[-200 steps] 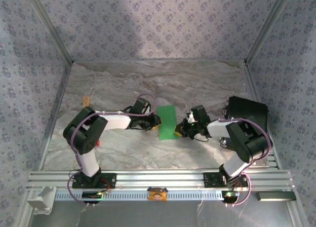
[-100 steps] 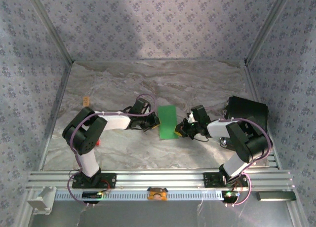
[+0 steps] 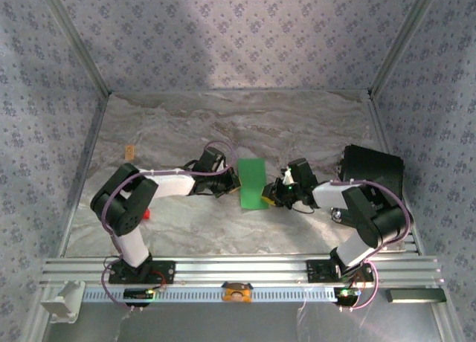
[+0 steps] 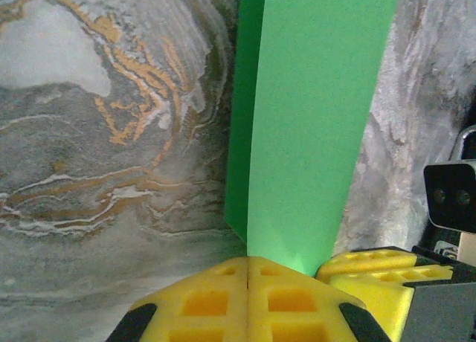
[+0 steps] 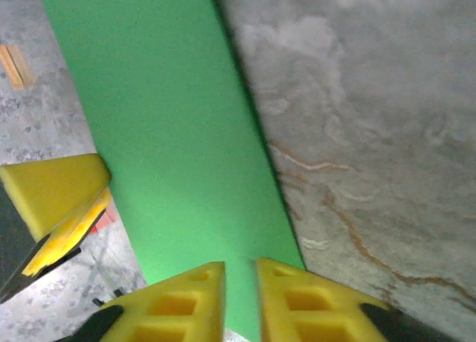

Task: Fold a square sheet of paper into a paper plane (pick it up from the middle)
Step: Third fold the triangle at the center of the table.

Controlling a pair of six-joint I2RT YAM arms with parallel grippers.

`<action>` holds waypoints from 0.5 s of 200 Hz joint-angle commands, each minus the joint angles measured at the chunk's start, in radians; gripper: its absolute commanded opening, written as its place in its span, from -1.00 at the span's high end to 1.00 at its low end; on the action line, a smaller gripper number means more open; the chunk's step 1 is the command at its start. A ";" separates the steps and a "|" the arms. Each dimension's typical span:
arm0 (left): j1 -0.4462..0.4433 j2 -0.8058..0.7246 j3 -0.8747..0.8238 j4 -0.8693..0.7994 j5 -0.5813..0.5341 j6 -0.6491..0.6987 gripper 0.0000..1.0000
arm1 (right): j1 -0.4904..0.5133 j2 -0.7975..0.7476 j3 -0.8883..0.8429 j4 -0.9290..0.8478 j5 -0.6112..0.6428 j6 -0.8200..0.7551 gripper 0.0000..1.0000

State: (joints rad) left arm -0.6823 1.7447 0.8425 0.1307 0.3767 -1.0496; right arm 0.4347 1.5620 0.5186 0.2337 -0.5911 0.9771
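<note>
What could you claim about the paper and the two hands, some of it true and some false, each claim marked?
1. The paper is green. True.
2. The left hand is shut on the paper's edge. True.
3. The right hand has its fingers pressed together. False: a narrow gap shows between them.
4. The paper is a finished pointed plane. False: it is a long folded rectangle.
5. The paper lies between the two hands. True.

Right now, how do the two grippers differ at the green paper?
The left gripper has fingers pressed shut on the green paper; the right gripper has fingers slightly apart at its edge. The left gripper reaches in from the left, the right gripper from the right. Both have yellow fingers.
</note>
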 commanded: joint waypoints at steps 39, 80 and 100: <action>0.010 -0.082 -0.012 -0.045 0.005 -0.037 1.00 | 0.062 -0.202 0.080 -0.260 0.218 -0.305 0.05; 0.020 -0.079 -0.015 -0.048 0.027 -0.058 1.00 | 0.250 -0.321 0.042 -0.204 0.507 -0.654 -0.05; 0.021 -0.083 -0.017 -0.043 0.030 -0.061 1.00 | 0.367 -0.373 -0.037 -0.070 0.648 -0.872 -0.14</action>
State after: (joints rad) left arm -0.6674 1.6882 0.8402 0.0933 0.3820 -1.0939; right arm 0.6914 1.2442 0.5610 0.0631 -0.1810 0.4465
